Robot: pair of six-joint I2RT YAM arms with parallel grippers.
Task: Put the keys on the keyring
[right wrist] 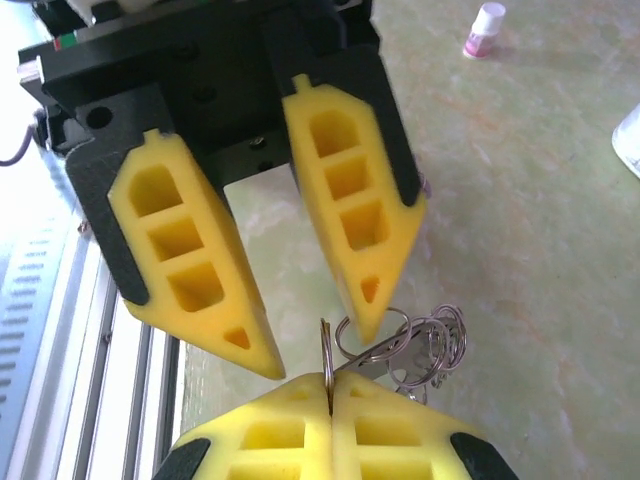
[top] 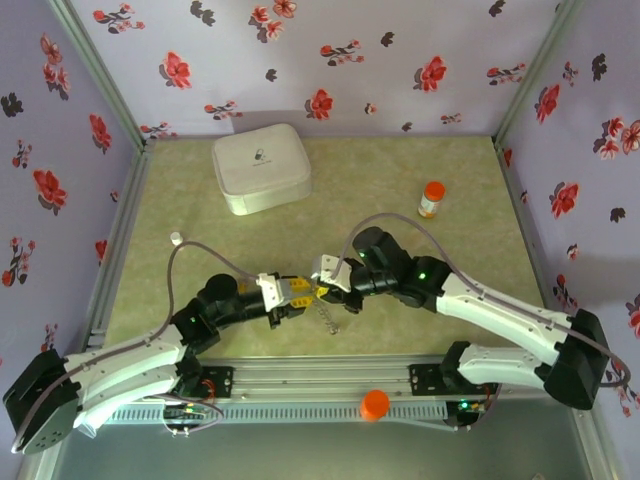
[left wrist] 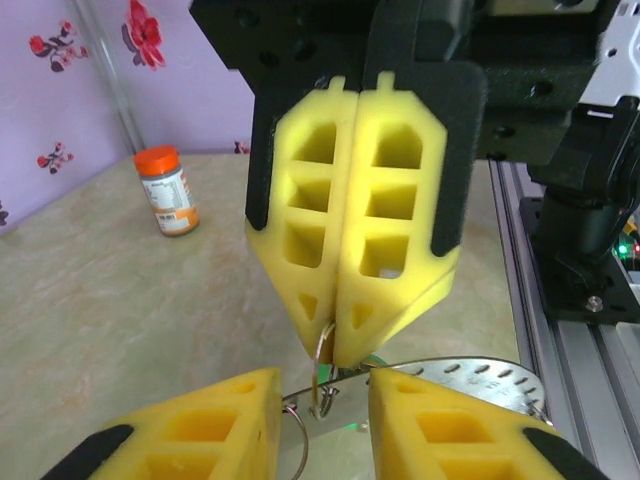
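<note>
threading step, in hand where the two pincers meet tip to tip. the right pincer (left wrist: 335, 348) is clamped tight on a thin wire loop (left wrist: 320, 345), which stands edge-on out of its tips. the left pincer (right wrist: 312, 345) faces it with jaws partly parted and gripping nothing, one pad (right wrist: 355, 220) ending just beside the loop. the keyring (left wrist: 480, 378) — a flat grey metal strip with a rounded end and a row of slots — lies just under and behind the right pincer's tips, and a tangle of wire rings (right wrist: 425, 345) hangs beside them. the keys cannot be picked out among the wire. judged next move: the left pincer closes on a key or the loop's free end and takes it over — fine alignment, since so thin a loop may twist or slip.
</note>
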